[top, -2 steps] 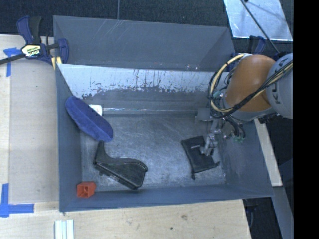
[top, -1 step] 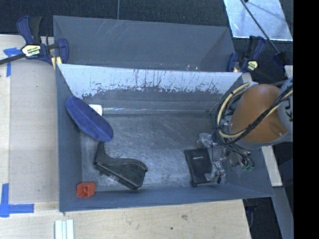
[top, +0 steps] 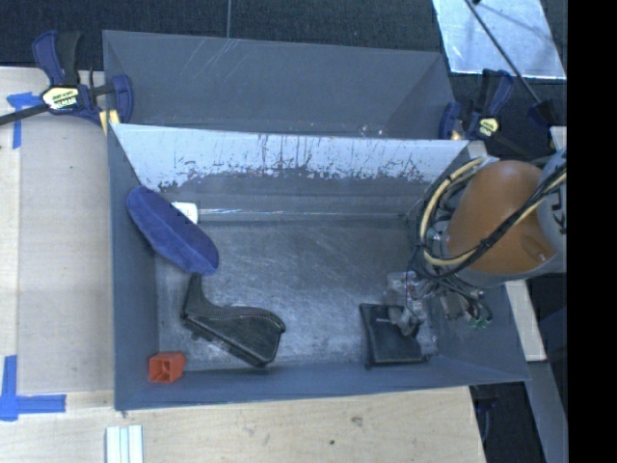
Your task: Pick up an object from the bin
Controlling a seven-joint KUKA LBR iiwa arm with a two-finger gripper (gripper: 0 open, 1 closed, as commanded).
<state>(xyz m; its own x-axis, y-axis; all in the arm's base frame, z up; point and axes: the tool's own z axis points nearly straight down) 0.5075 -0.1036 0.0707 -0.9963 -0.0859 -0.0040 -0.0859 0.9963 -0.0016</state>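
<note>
Gripper [top: 408,314] is parked directly over the dark flat square piece [top: 384,345] in the near right corner of the bin [top: 308,258], with most of that piece lying just near-left of it. Spread or closed, can't be told. The black curved piece [top: 236,328] is left well off to the left.
</note>
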